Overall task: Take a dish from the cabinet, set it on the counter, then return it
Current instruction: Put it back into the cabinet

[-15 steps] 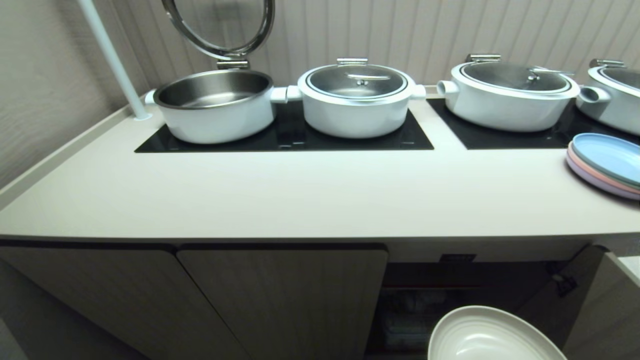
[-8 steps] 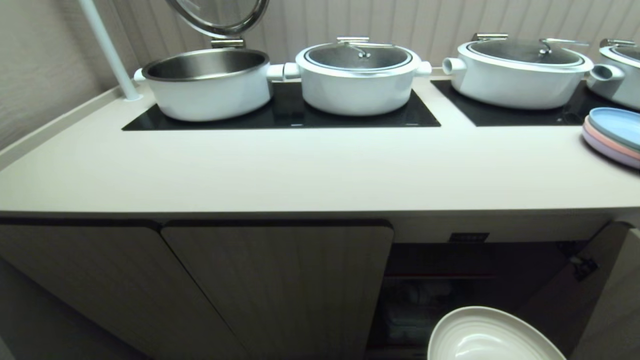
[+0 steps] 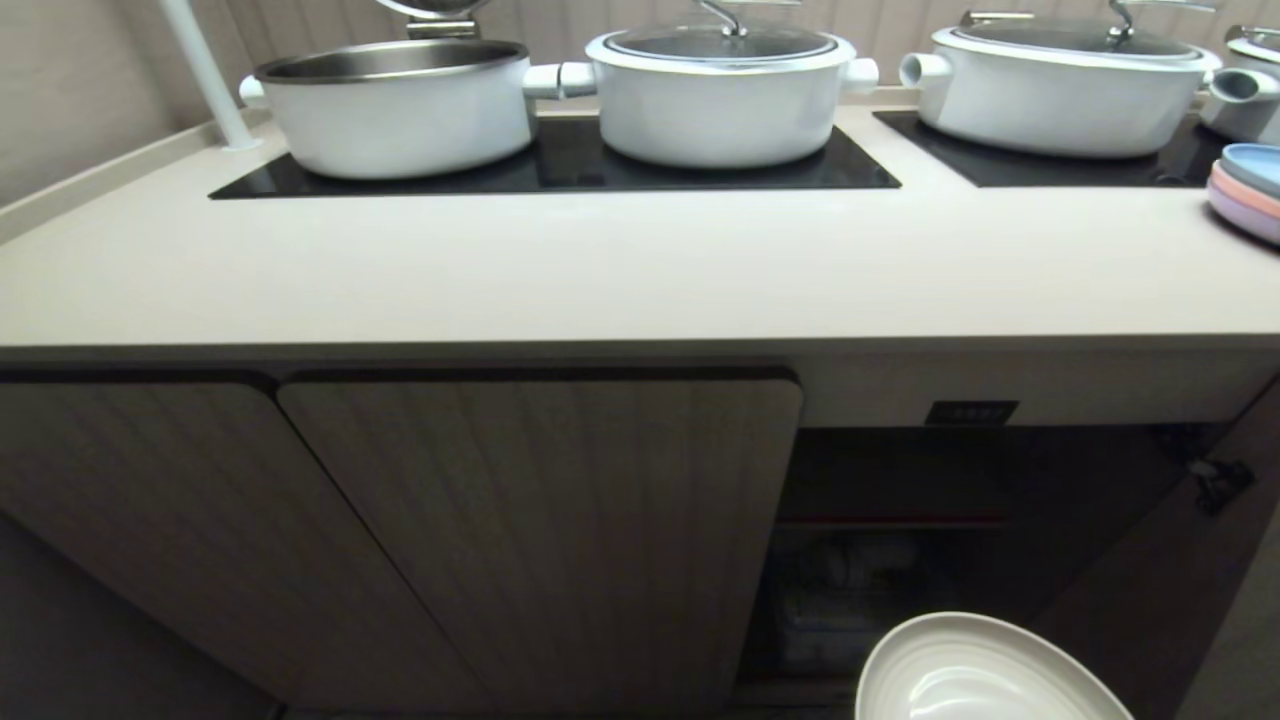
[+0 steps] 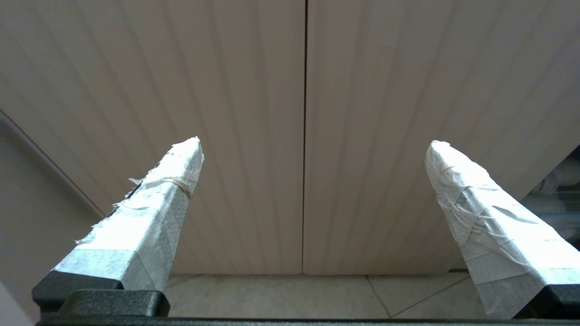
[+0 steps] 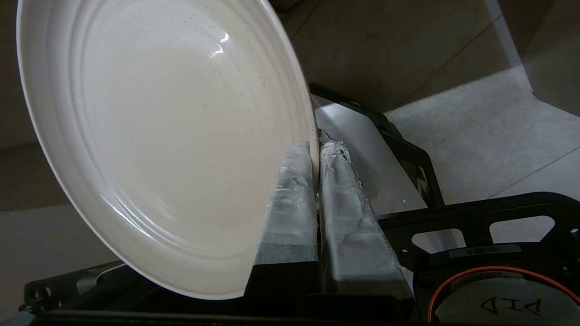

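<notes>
Against the earlier frames, the whole scene is seen shifted upward (camera lowered; things themselves unmoved). The long cream-beige counter carries white pots: the open steel-lined pot appears empty. The pale ribbed wood-grain cabinet stands open at right; its small black label is unreadable. The round cream-white dish is clamped at its rim by the right gripper, before the opening. The left gripper is spread, empty.
</notes>
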Tool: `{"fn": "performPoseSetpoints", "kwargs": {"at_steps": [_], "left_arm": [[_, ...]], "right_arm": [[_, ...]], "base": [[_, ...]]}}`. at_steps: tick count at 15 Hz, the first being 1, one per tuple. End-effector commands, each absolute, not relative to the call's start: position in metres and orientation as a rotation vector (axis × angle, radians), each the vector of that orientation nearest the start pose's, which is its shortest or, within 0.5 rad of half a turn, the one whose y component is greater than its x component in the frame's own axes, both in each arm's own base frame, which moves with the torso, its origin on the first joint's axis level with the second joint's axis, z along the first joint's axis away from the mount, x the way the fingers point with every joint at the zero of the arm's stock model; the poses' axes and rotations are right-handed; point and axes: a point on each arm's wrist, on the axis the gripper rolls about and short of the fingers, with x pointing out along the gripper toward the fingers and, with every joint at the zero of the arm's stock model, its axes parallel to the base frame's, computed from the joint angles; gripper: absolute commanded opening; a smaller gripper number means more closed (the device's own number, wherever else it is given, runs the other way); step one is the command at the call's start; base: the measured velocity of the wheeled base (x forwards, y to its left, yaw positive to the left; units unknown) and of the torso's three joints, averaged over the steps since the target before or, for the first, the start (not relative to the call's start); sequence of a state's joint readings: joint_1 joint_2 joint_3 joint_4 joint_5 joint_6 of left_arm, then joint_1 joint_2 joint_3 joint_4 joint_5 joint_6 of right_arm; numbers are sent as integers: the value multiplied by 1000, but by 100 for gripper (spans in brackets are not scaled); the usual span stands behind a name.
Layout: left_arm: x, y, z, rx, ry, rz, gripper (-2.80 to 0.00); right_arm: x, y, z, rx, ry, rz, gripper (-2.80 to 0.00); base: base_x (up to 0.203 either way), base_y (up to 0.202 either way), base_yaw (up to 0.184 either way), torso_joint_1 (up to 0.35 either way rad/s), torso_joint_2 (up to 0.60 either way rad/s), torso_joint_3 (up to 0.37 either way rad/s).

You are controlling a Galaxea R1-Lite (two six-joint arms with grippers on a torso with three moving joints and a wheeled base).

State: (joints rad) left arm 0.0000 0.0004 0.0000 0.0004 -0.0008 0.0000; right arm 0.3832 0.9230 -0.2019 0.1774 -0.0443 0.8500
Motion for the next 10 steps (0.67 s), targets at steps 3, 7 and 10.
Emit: {"fn": "performPoseSetpoints", "kwargs": {"at_steps": [3,7,10], "left_arm": [[-23,0,75,0,0,0,0],[-23,0,75,0,0,-2,0],[-23,0,75,0,0,-2,0]], "right_arm": [[60,23,100,597,953,-82,-280],[60,23,99,597,955,-84,-280],[60,23,99,596,956,-83,-280]], "base": [[0,0,0,-202,499,284],[0,0,0,-183,474,289],[0,0,0,-164,467,294]]}}
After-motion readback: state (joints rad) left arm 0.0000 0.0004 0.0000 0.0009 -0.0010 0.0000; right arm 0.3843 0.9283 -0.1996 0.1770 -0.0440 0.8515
